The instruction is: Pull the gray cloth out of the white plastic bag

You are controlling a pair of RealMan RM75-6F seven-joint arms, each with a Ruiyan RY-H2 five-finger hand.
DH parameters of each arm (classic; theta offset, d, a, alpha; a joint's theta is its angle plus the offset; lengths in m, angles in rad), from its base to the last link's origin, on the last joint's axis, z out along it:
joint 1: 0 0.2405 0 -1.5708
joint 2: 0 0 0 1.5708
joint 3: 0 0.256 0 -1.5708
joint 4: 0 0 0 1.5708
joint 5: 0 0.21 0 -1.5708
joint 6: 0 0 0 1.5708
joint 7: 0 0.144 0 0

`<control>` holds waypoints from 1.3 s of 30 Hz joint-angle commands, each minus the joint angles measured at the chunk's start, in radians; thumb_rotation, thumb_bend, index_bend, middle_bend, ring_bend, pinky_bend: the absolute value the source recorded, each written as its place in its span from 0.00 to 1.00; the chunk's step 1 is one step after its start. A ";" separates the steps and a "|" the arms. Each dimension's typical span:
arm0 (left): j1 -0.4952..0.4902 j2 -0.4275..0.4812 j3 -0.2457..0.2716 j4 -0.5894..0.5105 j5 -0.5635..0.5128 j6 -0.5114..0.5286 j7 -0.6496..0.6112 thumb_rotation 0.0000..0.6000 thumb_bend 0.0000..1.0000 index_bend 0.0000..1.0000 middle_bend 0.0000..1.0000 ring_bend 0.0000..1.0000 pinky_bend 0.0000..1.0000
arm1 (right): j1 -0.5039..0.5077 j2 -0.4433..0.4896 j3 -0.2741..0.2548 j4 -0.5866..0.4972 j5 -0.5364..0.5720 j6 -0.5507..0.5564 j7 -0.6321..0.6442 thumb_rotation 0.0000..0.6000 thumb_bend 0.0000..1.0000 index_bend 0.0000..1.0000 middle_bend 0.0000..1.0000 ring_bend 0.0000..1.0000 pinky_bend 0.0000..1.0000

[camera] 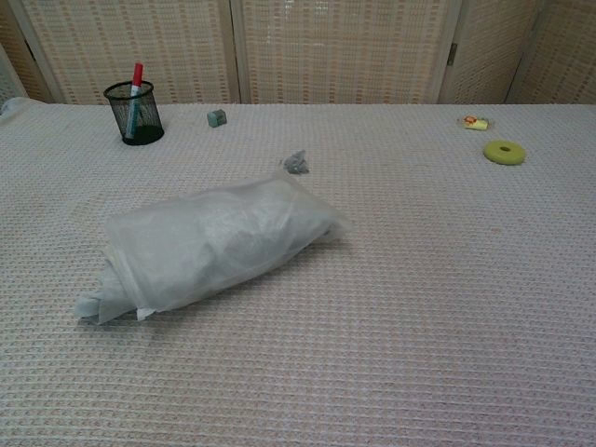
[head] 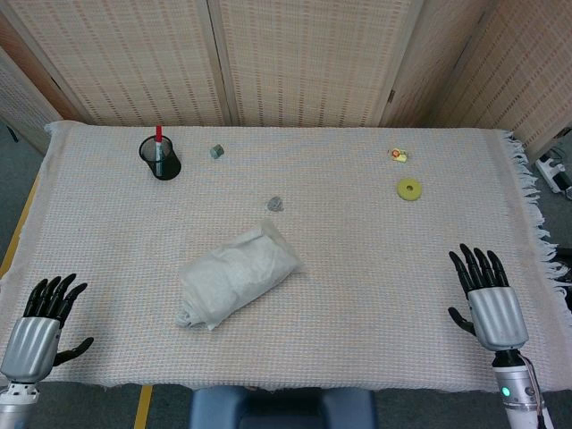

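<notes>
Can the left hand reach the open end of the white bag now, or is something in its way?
Probably yes. The left hand is open at the near table edge, and only bare cloth lies between it and the bag, whose bunched end points toward that side.

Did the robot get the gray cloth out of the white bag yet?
Not yet. Nothing looks done: the white plastic bag lies full on the woven tablecloth, with the gray cloth only peeking out at its near end. The left robot hand and right robot hand are open and apart from it. Grabbing and pulling remain.
</notes>
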 commanded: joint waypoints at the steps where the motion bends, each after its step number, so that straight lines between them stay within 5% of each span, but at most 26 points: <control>1: -0.005 -0.011 0.011 0.012 0.025 -0.007 -0.034 1.00 0.13 0.22 0.09 0.00 0.03 | 0.001 -0.003 0.004 0.000 0.000 -0.004 -0.003 1.00 0.12 0.00 0.00 0.00 0.00; 4: -0.013 -0.047 0.034 0.042 0.071 -0.012 -0.112 1.00 0.15 0.32 0.08 0.00 0.03 | -0.001 -0.005 0.007 0.003 -0.004 -0.004 -0.006 1.00 0.12 0.00 0.00 0.00 0.00; 10: -0.014 -0.268 0.034 0.230 0.099 -0.002 -0.246 1.00 0.31 0.58 0.17 0.00 0.04 | -0.001 -0.011 0.008 0.005 -0.008 -0.015 -0.021 1.00 0.12 0.00 0.00 0.00 0.00; 18: -0.085 -0.465 -0.018 0.399 0.047 -0.130 -0.208 1.00 0.24 0.48 0.13 0.00 0.04 | 0.008 -0.014 0.007 0.004 -0.008 -0.050 -0.026 1.00 0.13 0.00 0.00 0.00 0.00; 26: -0.109 -0.566 -0.058 0.519 0.021 -0.109 -0.213 1.00 0.19 0.40 0.10 0.00 0.04 | 0.007 -0.010 -0.003 0.004 -0.026 -0.061 -0.023 1.00 0.13 0.00 0.00 0.00 0.00; 39: -0.134 -0.636 -0.038 0.578 0.042 -0.079 -0.282 1.00 0.26 0.50 0.10 0.00 0.04 | 0.003 -0.010 0.004 0.005 -0.027 -0.061 -0.019 1.00 0.12 0.00 0.00 0.00 0.00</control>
